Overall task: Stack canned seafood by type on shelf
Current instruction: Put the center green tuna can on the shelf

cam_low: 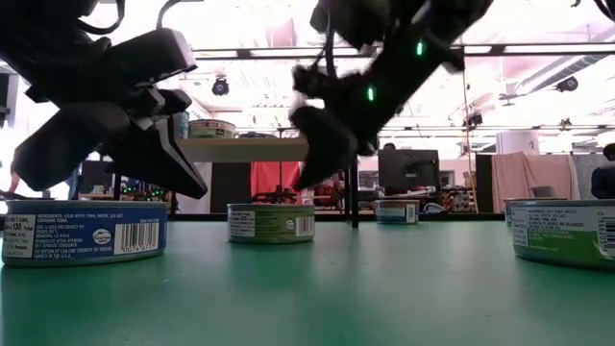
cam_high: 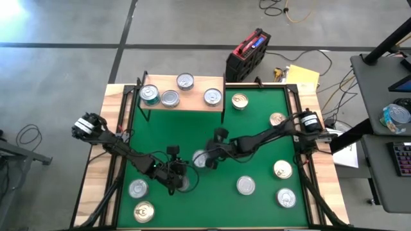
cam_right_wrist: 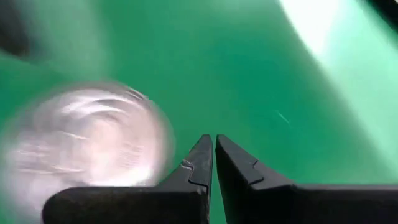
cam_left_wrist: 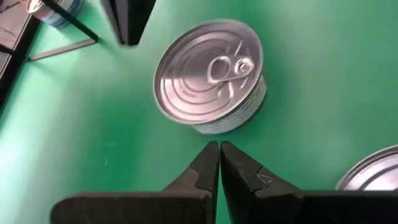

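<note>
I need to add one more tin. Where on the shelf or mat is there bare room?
The shelf is mostly bare along its back edge, its front holding three tins. The green mat is open between the shelf legs and the right arm. It is crowded mid-mat, where the left hand and right hand meet.

Overhead, table-level, two close wrist views, sharing green mat (cam_high: 257,122).
</note>
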Tool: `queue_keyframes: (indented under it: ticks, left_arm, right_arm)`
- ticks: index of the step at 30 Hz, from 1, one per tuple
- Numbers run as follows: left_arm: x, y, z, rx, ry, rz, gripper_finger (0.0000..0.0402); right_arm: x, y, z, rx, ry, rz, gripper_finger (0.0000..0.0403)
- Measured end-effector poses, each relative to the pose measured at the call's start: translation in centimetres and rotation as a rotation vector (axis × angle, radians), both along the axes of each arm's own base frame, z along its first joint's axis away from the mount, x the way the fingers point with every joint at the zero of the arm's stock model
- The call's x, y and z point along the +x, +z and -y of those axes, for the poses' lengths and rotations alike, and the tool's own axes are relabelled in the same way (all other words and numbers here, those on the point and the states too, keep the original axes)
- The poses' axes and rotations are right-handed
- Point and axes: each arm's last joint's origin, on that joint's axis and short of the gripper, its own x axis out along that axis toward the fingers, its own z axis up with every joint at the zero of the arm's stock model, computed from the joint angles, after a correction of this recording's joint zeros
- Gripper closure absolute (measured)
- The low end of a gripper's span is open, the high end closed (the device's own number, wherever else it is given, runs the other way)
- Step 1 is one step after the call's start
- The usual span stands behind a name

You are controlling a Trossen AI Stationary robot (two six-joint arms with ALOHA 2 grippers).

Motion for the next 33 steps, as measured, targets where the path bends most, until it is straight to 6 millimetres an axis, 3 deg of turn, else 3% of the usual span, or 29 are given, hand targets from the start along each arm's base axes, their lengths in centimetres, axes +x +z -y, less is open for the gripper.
queue_keyframes:
  ticks: [4, 9, 28, 33]
  left_arm:
    - [0.2, 0.2, 0.2, -0.013, -0.009, 0.027, 0.0401]
    - [0.4, 0.4, 0.1, -0.025, -0.005, 0.048, 0.0401]
    - [2.0, -1.6, -0.2, -0.018, 0.02, 0.065, 0.0401]
    - [2.1, -1.4, -0.6, 0.084, 0.068, 0.095, 0.0401]
  right_arm:
    - [-0.8, -1.6, 1.3, 0.005, -0.012, -0.014, 0.0391]
    - [-1.8, -3.4, 1.5, 0.164, 0.047, 0.049, 0.0391]
    - [-2.3, -3.0, -3.7, 0.205, 0.165, 0.12, 0.0391]
    - [-2.4, -2.7, -5.3, 0.208, 0.22, 0.131, 0.0391]
